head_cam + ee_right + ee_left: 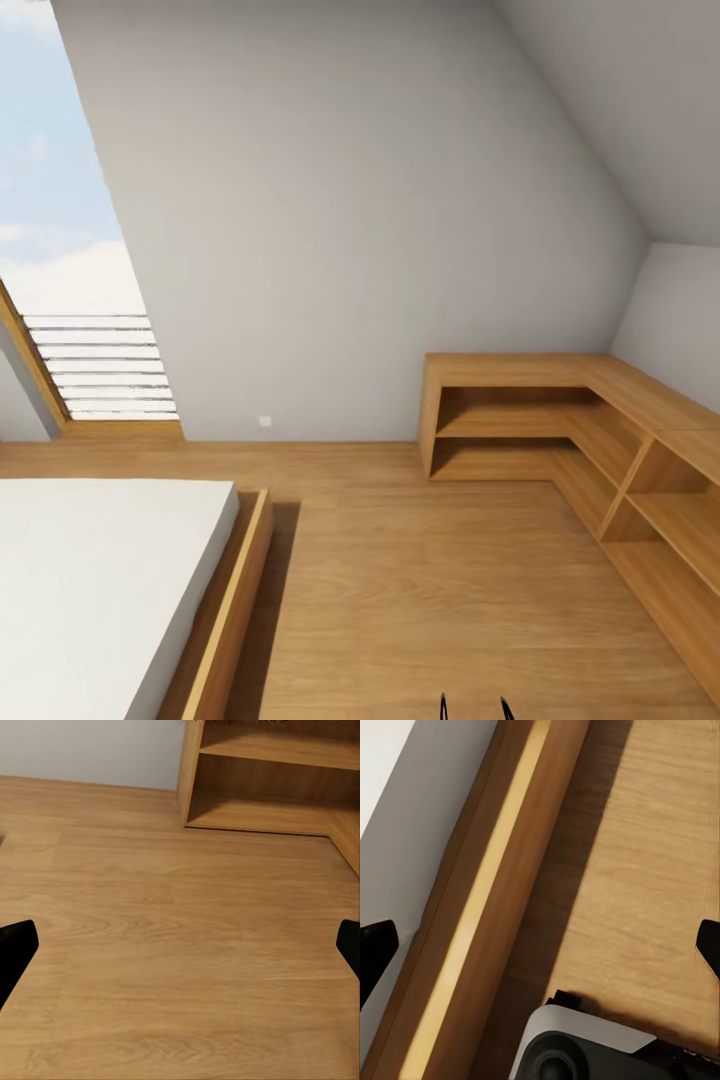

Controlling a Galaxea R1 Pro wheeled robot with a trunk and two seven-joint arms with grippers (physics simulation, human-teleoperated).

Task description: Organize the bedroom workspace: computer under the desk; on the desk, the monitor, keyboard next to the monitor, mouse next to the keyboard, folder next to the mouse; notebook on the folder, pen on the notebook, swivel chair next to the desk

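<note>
I am in the bedroom, facing a sloped grey-white wall (pixel 380 220) over a light wood floor (pixel 430 580). My left gripper (pixel 540 945) is open, its dark fingertips (pixel 375 945) set wide apart above the wooden bed frame (pixel 487 907) and the floor beside it. My right gripper (pixel 180 945) is open too, with nothing between its fingers, and hangs over bare floor. Two thin black tips of that gripper (pixel 475 710) poke into the head view at the lower edge.
A low bed with a white mattress (pixel 90 580) and a wooden frame (pixel 235 600) fills the lower left. Low light-wood corner shelving (pixel 560 420) runs along the right wall. A floor-length window is at the left. My own base (pixel 585 1042) sits close beside the bed frame.
</note>
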